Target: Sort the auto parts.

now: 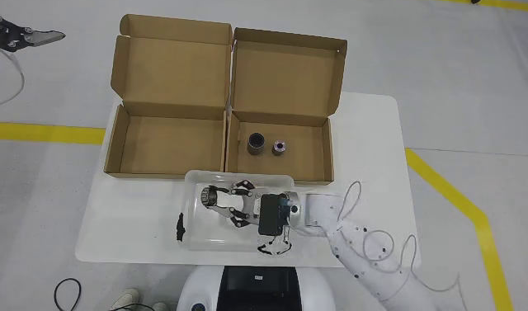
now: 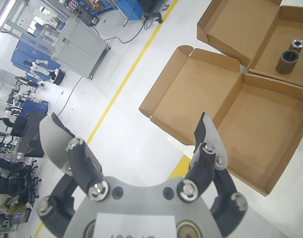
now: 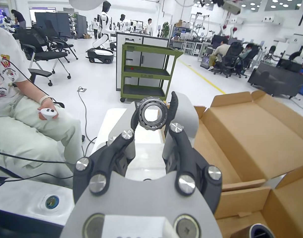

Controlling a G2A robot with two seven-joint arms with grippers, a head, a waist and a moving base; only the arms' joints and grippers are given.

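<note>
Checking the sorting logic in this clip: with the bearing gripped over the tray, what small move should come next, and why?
Probably carry it toward the empty box. The right hand is shut on the bearing over the clear tray; the other box already holds two cylindrical parts, a different kind, so the bearing likely belongs apart.

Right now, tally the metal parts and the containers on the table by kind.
Cardboard boxes: 2 (left box, right box)
Clear tray: 1
Dark sleeve: 1
Silver collet: 1
Bearing, in the right hand: 1
Total: 6
</note>
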